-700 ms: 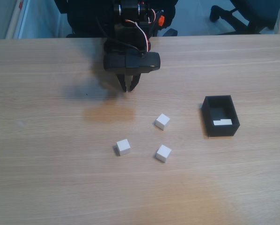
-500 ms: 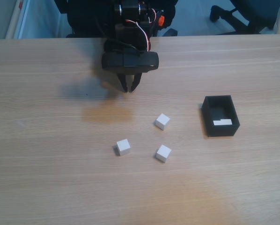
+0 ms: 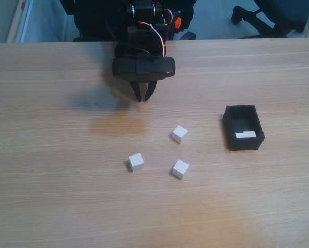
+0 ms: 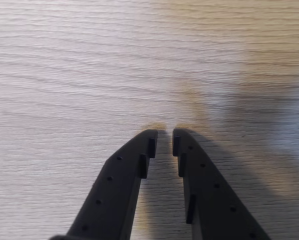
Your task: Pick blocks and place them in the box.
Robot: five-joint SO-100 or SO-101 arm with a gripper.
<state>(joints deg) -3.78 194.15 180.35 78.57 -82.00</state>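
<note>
Your jaws, nearly pressed together and empty, hang far of the blocks (image 3: 179, 134); these look light, rigid cubes, so grip opposite flat faces.

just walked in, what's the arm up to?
Nothing is held right now. The gripper hangs over bare table near the far edge in the fixed view, its fingers nearly closed with a narrow gap and nothing between them. Three white blocks sit loose on the table in front of it. The black box to the right holds two white blocks.
</note>
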